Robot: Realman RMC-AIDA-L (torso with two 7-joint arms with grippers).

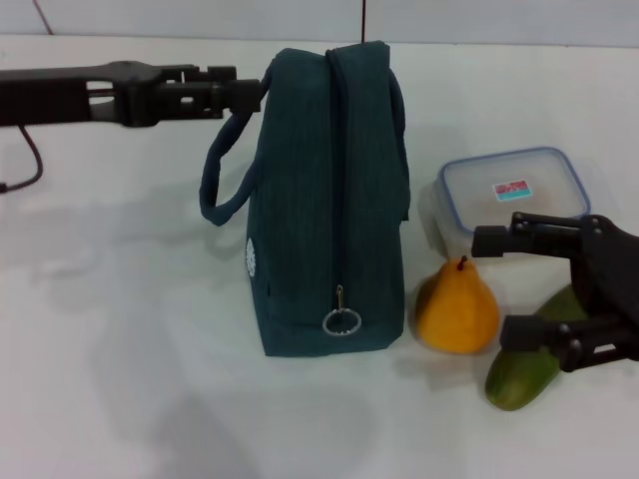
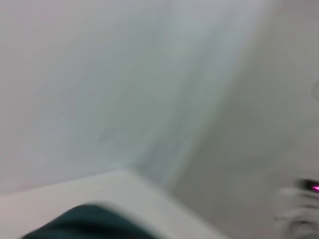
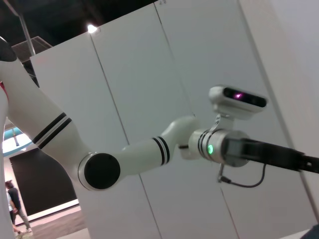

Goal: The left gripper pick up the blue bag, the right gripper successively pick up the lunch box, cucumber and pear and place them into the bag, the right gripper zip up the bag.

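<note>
The left gripper (image 1: 250, 95) pinches the blue bag's (image 1: 329, 200) handle; the right gripper's (image 1: 509, 289) jaws gape beside the pear (image 1: 457, 311) (cucumber (image 1: 524, 374) beneath).

Left gripper (image 1: 245, 95) reaches in level, its tip right at the blue bag's (image 1: 329, 200) top handle. Right gripper (image 1: 519, 289) hangs spread wide, right of the bag.

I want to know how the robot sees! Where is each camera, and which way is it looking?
Head view: on the robot's head, looking down at the table, blue bag, lunch box, pear, cucumber; both end effectors show, left, right.
Left wrist view: on the left wrist, mostly wall, a bag corner.
Right wrist view: on the right wrist, faces the left arm.
Shared: bag, left arm.
</note>
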